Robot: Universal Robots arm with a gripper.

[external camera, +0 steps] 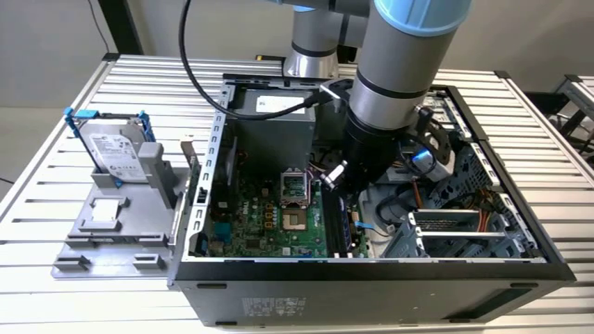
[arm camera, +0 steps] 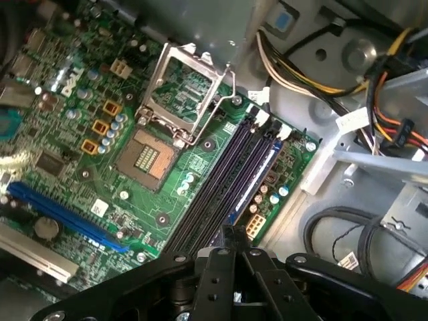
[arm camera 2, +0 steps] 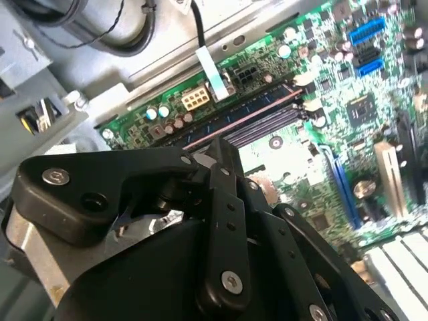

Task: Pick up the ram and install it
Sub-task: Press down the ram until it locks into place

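Observation:
The ram (arm camera: 256,178) is a dark bluish stick lying along the outermost of the long black slots (arm camera: 217,180) on the green motherboard (arm camera: 87,80). In the second wrist view the ram (arm camera 2: 241,112) runs beside the empty slots (arm camera 2: 267,127). My gripper (arm camera: 231,233) hangs just over the middle of the ram, its black fingers closed together with nothing visible between them. In the exterior view the gripper (external camera: 334,182) reaches down inside the open computer case (external camera: 371,268), above the slots by the board's edge. Whether the fingertips touch the ram cannot be told.
An open processor socket (arm camera: 184,93) with a raised metal frame sits beside the slots. Cable bundles (arm camera: 374,73) and a metal drive cage (external camera: 460,229) crowd the case on the exterior view's right. A hard drive (external camera: 116,149) in a blue frame and a small square chip (external camera: 107,209) stand on a grey fixture outside the case.

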